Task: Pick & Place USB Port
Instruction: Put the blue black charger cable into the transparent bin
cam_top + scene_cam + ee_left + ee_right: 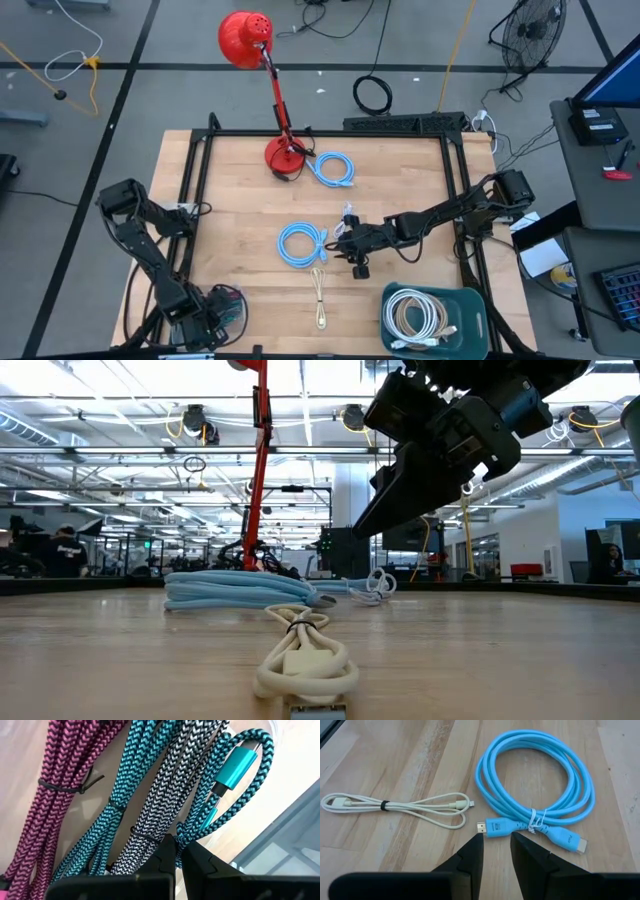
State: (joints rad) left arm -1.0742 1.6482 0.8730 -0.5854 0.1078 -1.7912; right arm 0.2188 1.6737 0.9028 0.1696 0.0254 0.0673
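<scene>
A light-blue coiled cable (300, 243) lies flat at the table's middle, bound with a white tie. In the right wrist view its plug end (501, 827) lies just ahead of my open right gripper (496, 851). That gripper (345, 240) hovers above the table at the coil's right side (372, 520). A cream cable (319, 296) lies nearer the near edge (395, 806). My left gripper (215, 305) waits at the near left corner, shut (175, 857), with its tips at a bundle of pink, teal and black-white braided cables (150, 795). My left gripper's shut tips stand right at the teal braided loop (192, 832). I cannot tell whether they touch it.
A second blue coil (333, 168) lies by the red lamp's base (283, 155) near the far edge. A teal bin (470, 300) with white cables stands at the near right corner. A small white cable (350, 214) lies beside my right gripper. A black frame (195, 190) borders the table.
</scene>
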